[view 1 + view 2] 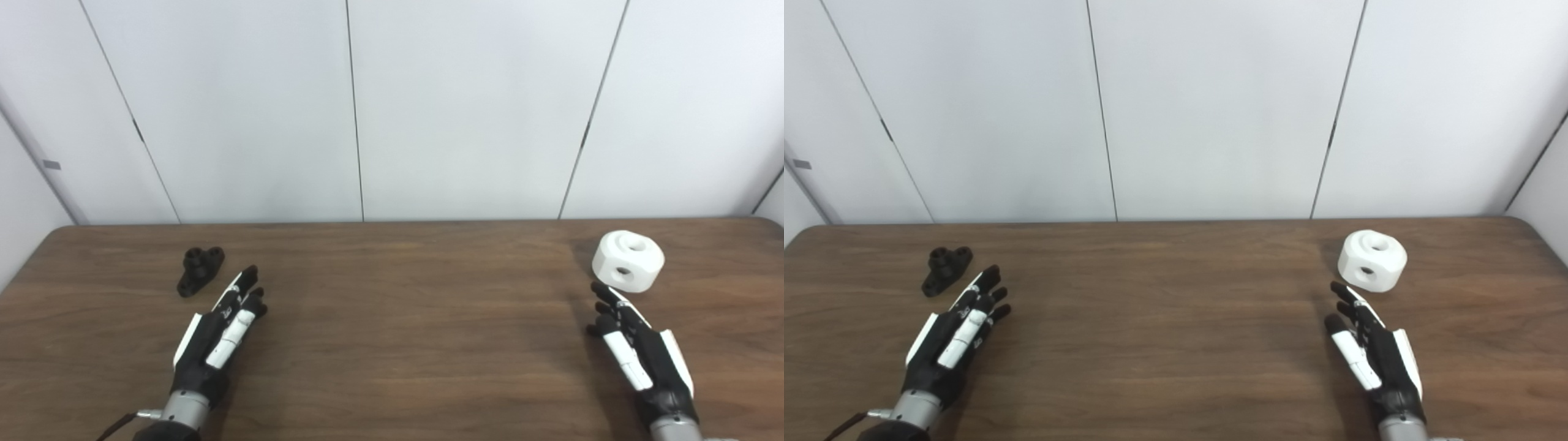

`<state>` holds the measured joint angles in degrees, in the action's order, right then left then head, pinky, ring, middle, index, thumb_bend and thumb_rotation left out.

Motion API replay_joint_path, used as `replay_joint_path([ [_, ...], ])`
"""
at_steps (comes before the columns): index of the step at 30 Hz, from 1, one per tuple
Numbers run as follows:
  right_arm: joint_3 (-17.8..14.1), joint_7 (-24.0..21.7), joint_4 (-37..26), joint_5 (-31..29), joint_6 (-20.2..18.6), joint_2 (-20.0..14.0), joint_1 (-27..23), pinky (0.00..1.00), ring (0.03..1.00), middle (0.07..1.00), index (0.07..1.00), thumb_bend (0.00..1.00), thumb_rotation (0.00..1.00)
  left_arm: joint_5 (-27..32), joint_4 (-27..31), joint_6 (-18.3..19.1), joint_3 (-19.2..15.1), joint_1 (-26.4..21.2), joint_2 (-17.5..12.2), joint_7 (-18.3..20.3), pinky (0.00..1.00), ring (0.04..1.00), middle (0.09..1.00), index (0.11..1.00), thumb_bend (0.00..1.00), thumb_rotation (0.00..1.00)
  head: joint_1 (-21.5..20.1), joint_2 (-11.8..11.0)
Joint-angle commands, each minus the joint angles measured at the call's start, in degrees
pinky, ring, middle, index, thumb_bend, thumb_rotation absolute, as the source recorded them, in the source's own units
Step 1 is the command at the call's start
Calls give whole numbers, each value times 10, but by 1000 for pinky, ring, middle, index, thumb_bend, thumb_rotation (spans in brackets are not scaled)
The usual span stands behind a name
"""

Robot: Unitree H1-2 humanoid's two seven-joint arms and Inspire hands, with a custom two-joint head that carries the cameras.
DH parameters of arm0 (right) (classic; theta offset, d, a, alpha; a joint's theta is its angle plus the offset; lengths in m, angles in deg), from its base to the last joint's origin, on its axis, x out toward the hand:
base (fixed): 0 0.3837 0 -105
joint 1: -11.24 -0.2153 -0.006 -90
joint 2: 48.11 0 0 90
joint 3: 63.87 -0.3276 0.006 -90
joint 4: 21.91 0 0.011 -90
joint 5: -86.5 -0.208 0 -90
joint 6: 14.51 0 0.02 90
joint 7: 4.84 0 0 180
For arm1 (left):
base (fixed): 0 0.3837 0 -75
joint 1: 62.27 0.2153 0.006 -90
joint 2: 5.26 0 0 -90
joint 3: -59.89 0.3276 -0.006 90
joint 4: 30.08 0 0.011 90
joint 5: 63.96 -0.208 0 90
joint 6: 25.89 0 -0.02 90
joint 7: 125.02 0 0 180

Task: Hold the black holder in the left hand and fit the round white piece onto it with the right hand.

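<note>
So both my arms are over the brown desk (pixel 392 343) with nothing picked up. My left robot hand (pixel 215 334) is stretched out flat, fingers straight and loosely apart, holding nothing, pointing up toward the black holder (pixel 199 269), which sits on the desk near the far left edge, just beyond my fingertips and a bit to the left, not touching. My right robot hand (pixel 637 352) is the same deal: fingers extended, spread a little, empty. The round white piece (pixel 628 260) sits on the far right of the desk, just past those fingertips, hole facing up and another in its side.
</note>
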<state>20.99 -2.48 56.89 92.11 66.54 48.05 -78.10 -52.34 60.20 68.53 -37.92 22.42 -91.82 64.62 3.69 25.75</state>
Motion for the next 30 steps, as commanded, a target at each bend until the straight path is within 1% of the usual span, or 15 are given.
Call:
replay_joint_path([
  [1,0,-1,0,1,-5,1,-2,800,915,925,859,892,872,-7,3,-20,1,-12,-10,2,929,969,992,964,878,645,0,-2],
  [3,0,-1,2,2,-3,1,-2,805,916,928,861,890,876,-9,2,-18,2,-12,-12,2,929,971,995,967,868,655,0,-2],
  [8,1,-2,7,3,4,-2,-3,798,917,930,865,888,884,-17,-9,-29,6,-15,-16,1,929,974,1000,977,874,662,1,-4],
  [10,-1,-2,7,-3,5,1,-3,804,914,928,862,893,871,-17,-10,-30,6,-15,-16,0,918,964,994,965,908,669,1,-3],
  [11,-1,-3,6,-5,5,1,-3,809,917,930,863,896,867,-16,-9,-29,6,-15,-16,1,918,964,995,965,903,666,1,-3],
  [13,-1,-2,5,-4,3,1,-3,813,917,931,863,894,869,-14,-9,-29,4,-14,-16,2,928,967,997,967,873,661,2,-4],
  [16,0,-4,10,-5,7,-1,-3,822,923,936,867,889,873,-14,-13,-33,5,-15,-17,7,931,969,999,971,863,672,6,-9],
  [19,1,-3,16,-2,14,-3,-4,813,921,933,866,895,880,-16,-22,-48,8,-16,-19,12,949,979,1000,983,818,666,15,-15],
  [20,1,-3,18,-1,19,-4,-4,811,920,933,867,890,881,-21,-25,-55,9,-16,-19,11,939,974,998,982,804,666,17,-16],
  [22,1,-4,26,0,32,-6,-3,793,916,929,869,884,884,-38,-22,-58,11,-15,-13,-5,907,956,985,967,773,654,25,-20],
  [24,1,-3,28,2,37,-7,-2,778,912,924,865,890,889,-66,-13,-55,16,-12,-11,-20,919,966,987,959,831,667,35,-22],
  [25,2,-3,28,5,40,-9,-2,765,909,925,865,885,894,-84,-7,-55,20,-11,-11,-28,919,979,995,965,886,708,39,-23],
  [26,3,-4,28,6,43,-10,-1,759,906,924,867,874,903,-100,-3,-57,24,-10,-12,-34,898,974,992,961,912,722,46,-24],
  [28,1,-6,25,3,36,-10,1,770,916,930,874,853,909,-119,8,-58,29,-8,-12,-41,873,975,991,959,926,725,54,-25],
  [30,-3,-8,23,-4,30,-8,3,802,927,937,878,843,902,-141,14,-72,32,-8,-10,-51,833,953,975,946,922,702,63,-28],
])
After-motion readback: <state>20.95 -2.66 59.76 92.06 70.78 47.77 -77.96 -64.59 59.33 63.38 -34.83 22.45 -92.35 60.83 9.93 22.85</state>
